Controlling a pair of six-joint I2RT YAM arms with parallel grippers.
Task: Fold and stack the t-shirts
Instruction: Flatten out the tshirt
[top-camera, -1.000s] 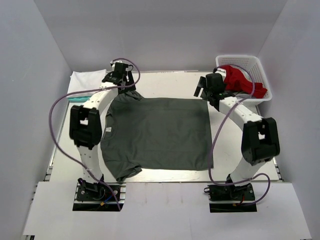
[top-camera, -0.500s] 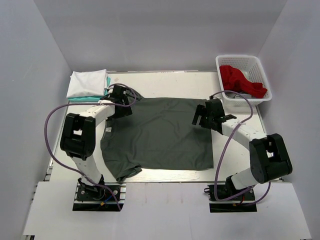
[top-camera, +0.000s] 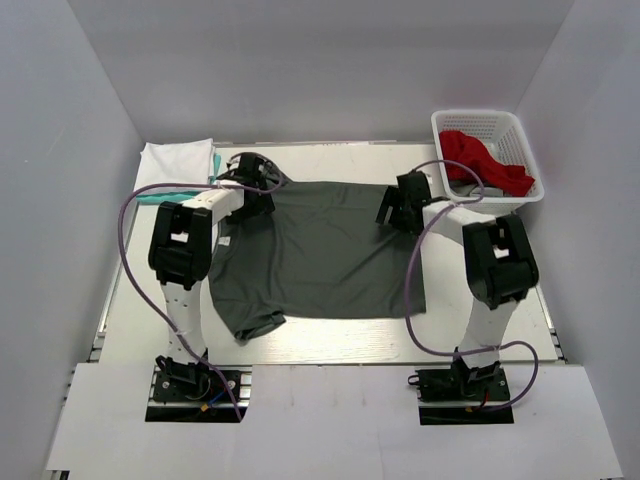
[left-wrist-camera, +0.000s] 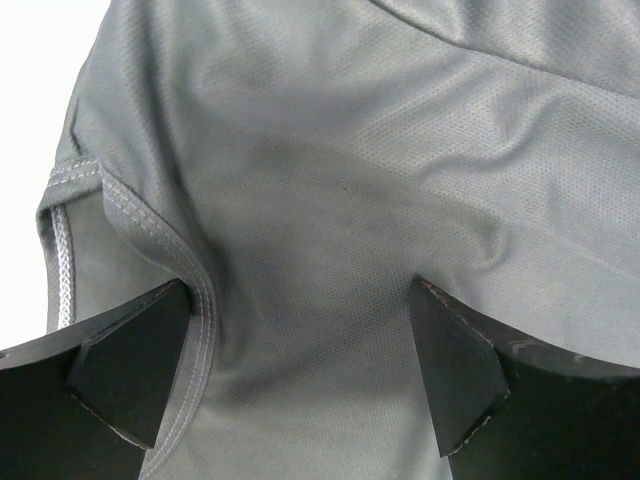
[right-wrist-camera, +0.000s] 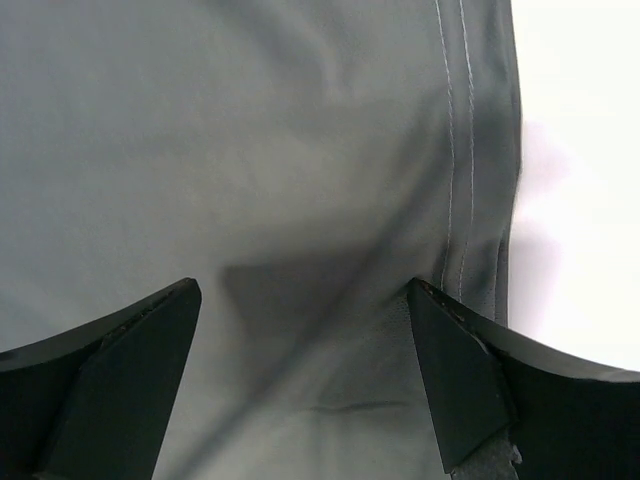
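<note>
The white lattice basket (top-camera: 486, 114) at the far right corner is holding one red t-shirt (top-camera: 480, 158). Four shirts are showing: that red one, a folded white t-shirt (top-camera: 175, 165) lying on a teal t-shirt (top-camera: 150, 198) at the far left, and the dark grey t-shirt (top-camera: 320, 255) lying spread mid-table (top-camera: 340, 340). The left gripper (top-camera: 252, 190) and right gripper (top-camera: 398, 208) are sitting on its far corners, fingers (left-wrist-camera: 130, 370) spread wide with grey cloth between them. A bare strip is showing along the near edge.

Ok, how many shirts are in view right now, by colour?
1 dark grey shirt, spread flat
1 white shirt, folded, far left
1 teal shirt, under the white one
1 red shirt, in the basket
Total: 4 shirts
</note>
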